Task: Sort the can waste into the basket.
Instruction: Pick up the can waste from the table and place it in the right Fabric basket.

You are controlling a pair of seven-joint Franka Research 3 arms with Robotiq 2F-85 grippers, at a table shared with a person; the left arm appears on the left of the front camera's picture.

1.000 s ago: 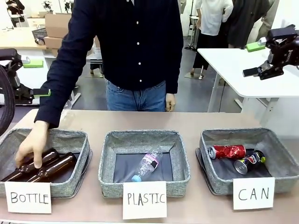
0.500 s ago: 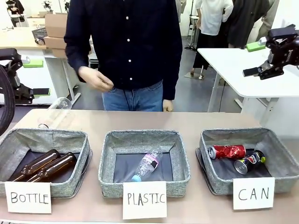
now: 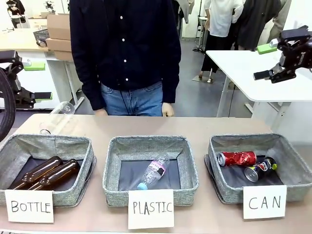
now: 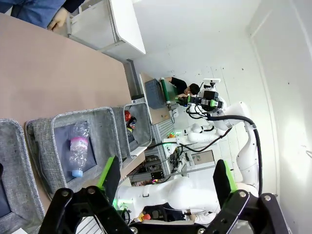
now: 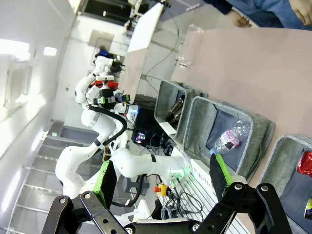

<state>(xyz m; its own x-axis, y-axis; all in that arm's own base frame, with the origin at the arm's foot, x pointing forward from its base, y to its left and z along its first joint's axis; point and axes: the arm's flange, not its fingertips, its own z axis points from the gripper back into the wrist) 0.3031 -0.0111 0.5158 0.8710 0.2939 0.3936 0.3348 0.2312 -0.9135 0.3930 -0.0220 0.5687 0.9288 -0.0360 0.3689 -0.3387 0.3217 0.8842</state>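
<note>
Red can and black can both lie inside the CAN basket, left gripper and right gripper raised, spread wide, empty; sorting not finished, clear plastic bottle still on the table behind the BOTTLE basket.

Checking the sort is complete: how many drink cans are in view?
2: the red can and the black can lie side by side in the CAN basket. None elsewhere.
</note>
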